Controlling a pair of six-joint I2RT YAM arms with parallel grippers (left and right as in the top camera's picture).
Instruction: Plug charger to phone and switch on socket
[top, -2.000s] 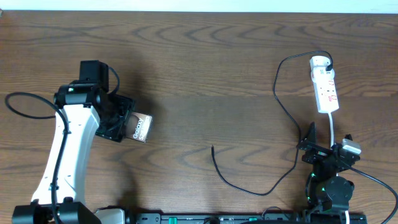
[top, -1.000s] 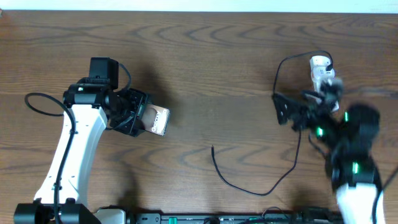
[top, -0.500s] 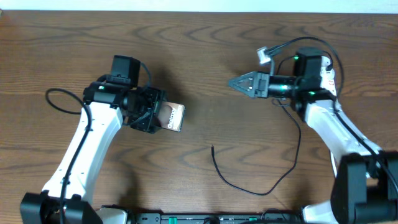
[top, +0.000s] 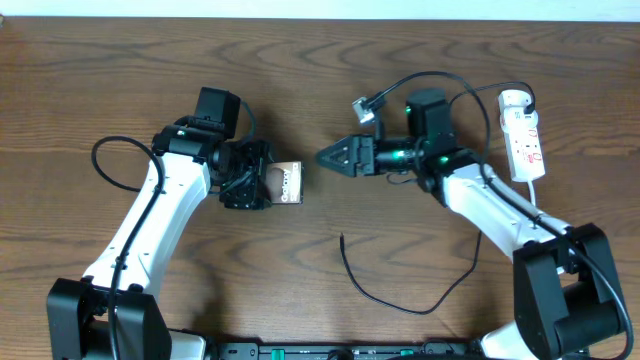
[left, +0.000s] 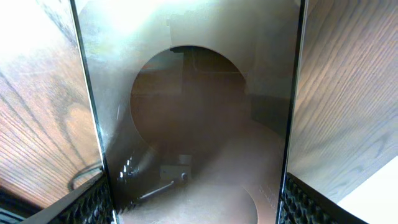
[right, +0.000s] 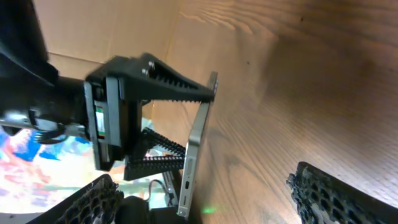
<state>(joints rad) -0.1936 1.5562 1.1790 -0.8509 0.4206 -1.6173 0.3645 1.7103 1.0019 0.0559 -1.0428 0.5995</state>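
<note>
Brown wood of the counter (top: 120, 90) carries most of the things, and I judge the work is only at its beginning. My left tool (top: 264, 186) is pinching the phone (top: 288, 183) by its two long edges. The phone seems lifted off the counter, with its free end turned toward my right tool (top: 334, 157). In the left wrist view the glossy grey-brown face of the phone (left: 193, 124) fills all the space between my fingers (left: 93, 199).

My right tool is spread wide and holds nothing. It points at the phone, near it but not touching. From the right wrist I see the phone (right: 198, 143) edge-on straight ahead. There is a small opening low on this thin edge, maybe the port, but I cannot be sure.

The charger (top: 400, 303) is not yet taken. Its plug tip (top: 342, 238) lies on the counter to the side of my right tool, toward my base and well apart from the phone. The socket (top: 524, 135) lies behind my right tool, beside the forearm, and the charger's black cable is plugged into it. I cannot tell if its switch is on.

So one part is done, as the phone is held ready. What is left is to take the plug tip, push it in and press the switch.

About writing: some white marks show on the phone from above, which read 'Galaxy'. The socket has red marks and no readable text.
</note>
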